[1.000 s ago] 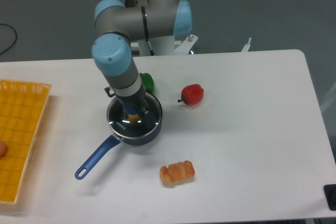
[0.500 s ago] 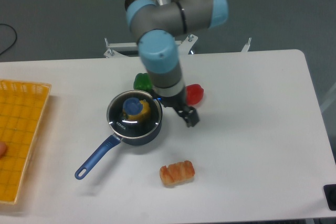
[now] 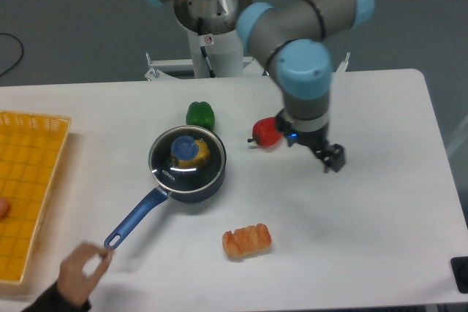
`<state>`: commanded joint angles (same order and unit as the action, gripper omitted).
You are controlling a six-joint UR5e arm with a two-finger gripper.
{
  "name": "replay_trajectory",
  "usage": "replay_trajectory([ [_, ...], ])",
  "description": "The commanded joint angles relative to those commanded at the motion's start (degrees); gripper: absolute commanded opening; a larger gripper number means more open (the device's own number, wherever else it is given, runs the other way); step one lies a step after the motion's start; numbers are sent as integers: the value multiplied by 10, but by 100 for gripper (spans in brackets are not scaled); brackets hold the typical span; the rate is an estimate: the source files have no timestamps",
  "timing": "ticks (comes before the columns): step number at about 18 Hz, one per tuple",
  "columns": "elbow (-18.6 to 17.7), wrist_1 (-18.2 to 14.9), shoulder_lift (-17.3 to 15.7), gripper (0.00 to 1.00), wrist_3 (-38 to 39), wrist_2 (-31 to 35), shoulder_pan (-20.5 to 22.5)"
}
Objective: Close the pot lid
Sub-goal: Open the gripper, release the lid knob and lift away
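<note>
The dark blue pot (image 3: 189, 180) stands left of centre on the white table, its light blue handle (image 3: 135, 218) pointing to the front left. The glass pot lid (image 3: 186, 161) lies flat on the pot's rim, with its blue knob (image 3: 182, 146) on top and something yellow showing through the glass. My gripper (image 3: 327, 158) hangs over the table well to the right of the pot, past the red pepper, with nothing in it. Its fingers are dark and small here, but they are open.
A green pepper (image 3: 199, 115) sits just behind the pot and a red pepper (image 3: 266, 132) to its right, next to my arm. A piece of bread (image 3: 247, 240) lies in front. A yellow basket (image 3: 25, 188) is at the left edge. A human hand (image 3: 79, 277) reaches toward the handle's end.
My arm has swung right, from over the pot to beyond the red pepper, leaving the lid on the pot. A human hand has come in at the front left.
</note>
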<state>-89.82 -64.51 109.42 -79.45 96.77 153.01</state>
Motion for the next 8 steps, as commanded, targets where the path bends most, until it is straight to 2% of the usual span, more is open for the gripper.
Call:
replay_trajectory([
  [5, 11, 0, 11, 100, -90, -6, 48],
  [8, 10, -1, 9, 100, -99, -34, 71],
])
